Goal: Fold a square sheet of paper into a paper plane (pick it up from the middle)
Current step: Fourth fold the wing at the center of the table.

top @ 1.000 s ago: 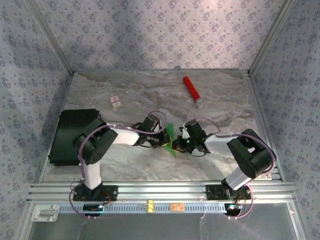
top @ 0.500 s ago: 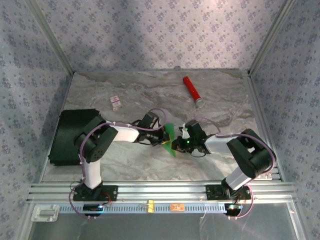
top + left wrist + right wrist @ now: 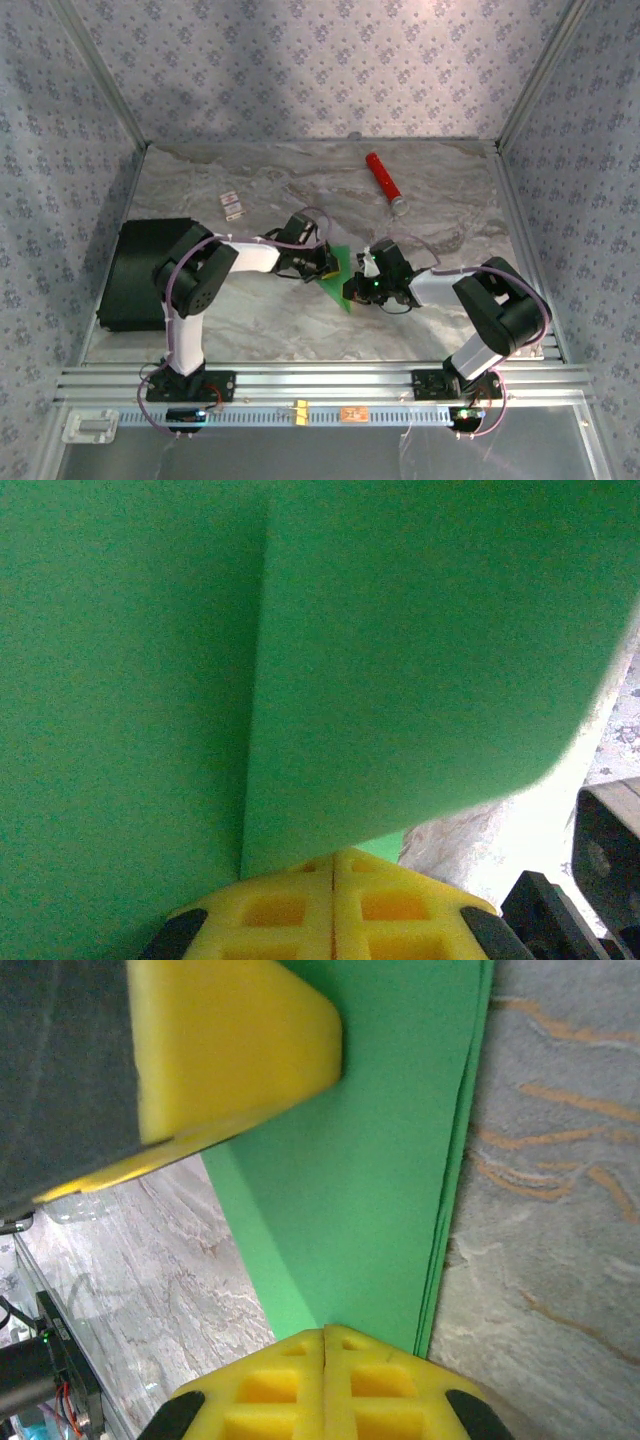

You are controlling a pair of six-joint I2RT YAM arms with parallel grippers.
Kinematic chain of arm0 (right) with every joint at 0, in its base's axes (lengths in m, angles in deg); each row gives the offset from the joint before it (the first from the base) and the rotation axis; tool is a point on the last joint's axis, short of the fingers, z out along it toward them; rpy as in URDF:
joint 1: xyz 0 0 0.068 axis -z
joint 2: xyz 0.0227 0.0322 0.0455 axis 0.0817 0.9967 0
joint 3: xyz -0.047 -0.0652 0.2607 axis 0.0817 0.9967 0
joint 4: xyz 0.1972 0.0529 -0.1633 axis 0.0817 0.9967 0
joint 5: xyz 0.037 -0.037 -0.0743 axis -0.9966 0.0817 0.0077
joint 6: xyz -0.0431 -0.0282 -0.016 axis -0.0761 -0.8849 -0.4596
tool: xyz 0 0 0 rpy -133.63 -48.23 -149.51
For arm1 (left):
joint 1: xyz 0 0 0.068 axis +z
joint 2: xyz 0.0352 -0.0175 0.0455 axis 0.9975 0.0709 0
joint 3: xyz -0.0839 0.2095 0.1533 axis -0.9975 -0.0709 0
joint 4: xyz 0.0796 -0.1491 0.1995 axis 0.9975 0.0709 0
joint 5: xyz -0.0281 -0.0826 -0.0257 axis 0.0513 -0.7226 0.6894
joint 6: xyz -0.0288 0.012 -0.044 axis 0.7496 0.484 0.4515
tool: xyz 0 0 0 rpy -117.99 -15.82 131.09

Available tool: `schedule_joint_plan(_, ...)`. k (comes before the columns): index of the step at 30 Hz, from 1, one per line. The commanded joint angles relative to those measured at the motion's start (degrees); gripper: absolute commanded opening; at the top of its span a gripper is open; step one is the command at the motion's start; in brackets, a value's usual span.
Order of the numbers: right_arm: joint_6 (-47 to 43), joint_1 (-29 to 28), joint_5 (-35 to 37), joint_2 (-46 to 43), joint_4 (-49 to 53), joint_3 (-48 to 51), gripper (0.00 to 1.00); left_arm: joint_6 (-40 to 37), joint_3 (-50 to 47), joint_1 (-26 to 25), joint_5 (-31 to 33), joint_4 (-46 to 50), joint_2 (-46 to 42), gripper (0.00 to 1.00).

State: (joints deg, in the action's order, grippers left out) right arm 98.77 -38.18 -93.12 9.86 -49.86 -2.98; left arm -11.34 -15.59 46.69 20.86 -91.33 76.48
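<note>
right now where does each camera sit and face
top external: above and behind the bases, looking down on the table; both arms show.
left wrist: on the left arm, facing the paper that the shut left gripper pinches.
right wrist: on the right arm, facing paper and table over the shut right gripper; a left finger too.
All share the paper.

Bright green paper (image 3: 340,280), folded, layered edges, triangular from above
</note>
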Motion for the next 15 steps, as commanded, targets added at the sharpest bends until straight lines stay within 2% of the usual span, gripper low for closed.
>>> schedule_joint_plan(1, -2.1, 0.2, 2.7, 3.0, 11.8, 3.0, 0.0, -2.3, 1.9, 2.9, 5.8, 1.8, 2.4, 0.07)
schedule_joint_plan(15, -3.1, 1.0, 1.9, 2.6, 12.2, 3.5, 0.0, -5.3, 6.5, 5.2, 4.0, 5.0, 3.9, 0.1)
